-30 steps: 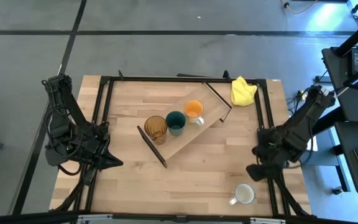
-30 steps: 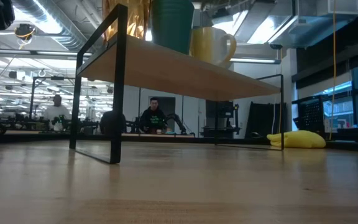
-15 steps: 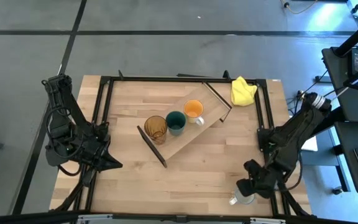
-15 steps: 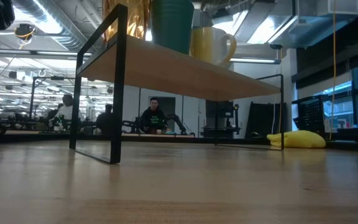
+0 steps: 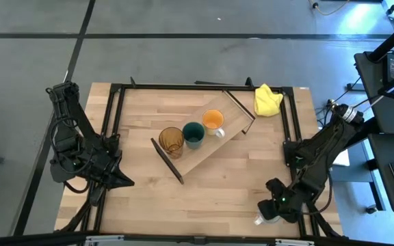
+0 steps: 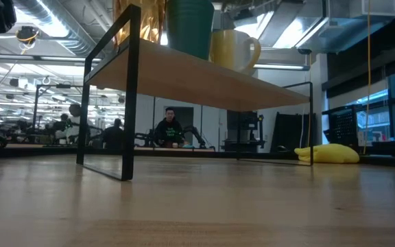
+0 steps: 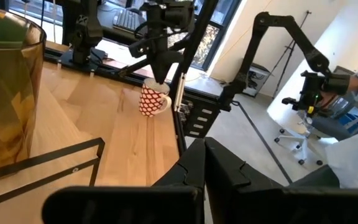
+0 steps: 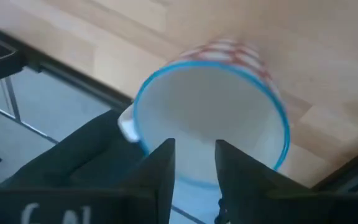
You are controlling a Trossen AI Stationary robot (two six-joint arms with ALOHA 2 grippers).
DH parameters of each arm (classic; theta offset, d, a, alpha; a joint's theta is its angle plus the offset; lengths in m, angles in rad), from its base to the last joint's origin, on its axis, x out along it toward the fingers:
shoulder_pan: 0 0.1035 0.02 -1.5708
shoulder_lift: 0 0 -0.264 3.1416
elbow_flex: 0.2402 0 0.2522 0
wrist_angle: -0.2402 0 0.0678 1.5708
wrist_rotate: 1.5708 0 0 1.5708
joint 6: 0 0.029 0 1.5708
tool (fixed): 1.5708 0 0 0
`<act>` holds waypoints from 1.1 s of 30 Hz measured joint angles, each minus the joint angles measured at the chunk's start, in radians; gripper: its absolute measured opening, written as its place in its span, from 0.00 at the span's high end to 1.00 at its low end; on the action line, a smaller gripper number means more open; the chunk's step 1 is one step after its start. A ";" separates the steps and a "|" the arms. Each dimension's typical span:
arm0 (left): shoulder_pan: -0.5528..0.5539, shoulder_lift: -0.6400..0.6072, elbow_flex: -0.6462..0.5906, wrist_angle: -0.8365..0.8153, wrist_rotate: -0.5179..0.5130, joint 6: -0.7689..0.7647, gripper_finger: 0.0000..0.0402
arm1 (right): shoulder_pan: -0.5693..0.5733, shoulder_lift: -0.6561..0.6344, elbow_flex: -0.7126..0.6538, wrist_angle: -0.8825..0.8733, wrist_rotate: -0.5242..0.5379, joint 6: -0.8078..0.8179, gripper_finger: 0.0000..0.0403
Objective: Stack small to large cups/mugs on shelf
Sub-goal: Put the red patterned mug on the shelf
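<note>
Right hand [image 5: 271,208] low over the white mug [image 8: 213,112] at the near right corner of the bench [image 5: 142,184]; fingers [image 8: 160,168] parted, one either side of the mug's blue rim, not clamped on it as far as the right wrist view shows; a second ago this arm stood back from the mug, which then lay fully in view from above, now mostly covered by the hand; mug carries a red-and-white check pattern [image 7: 151,101]; some partly visible lettering on the right gripper.

Left hand [image 5: 118,179] closed, empty, parked at the bench's left side, unmoved.

Shelf [image 5: 214,140] set diagonally mid-bench; on it, in a row, amber ribbed tumbler [image 5: 171,141], dark teal cup [image 5: 193,134], orange mug [image 5: 213,121], each just beside the next; none has shifted.

Yellow cloth [image 5: 267,100] at the far right corner of the bench.

People in the room beyond, seen in the low view; one figure at left has changed position.
</note>
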State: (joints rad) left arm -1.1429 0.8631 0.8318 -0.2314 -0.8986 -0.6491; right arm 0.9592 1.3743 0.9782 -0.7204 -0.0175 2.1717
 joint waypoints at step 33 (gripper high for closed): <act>0.000 0.000 0.000 -0.017 -0.001 0.004 1.00 | 0.000 0.069 0.062 -0.242 -0.064 -0.034 0.58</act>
State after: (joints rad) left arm -1.1430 0.8631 0.8314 -0.2484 -0.8993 -0.6453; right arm 0.9596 1.4428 1.0401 -0.9621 -0.0811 2.1376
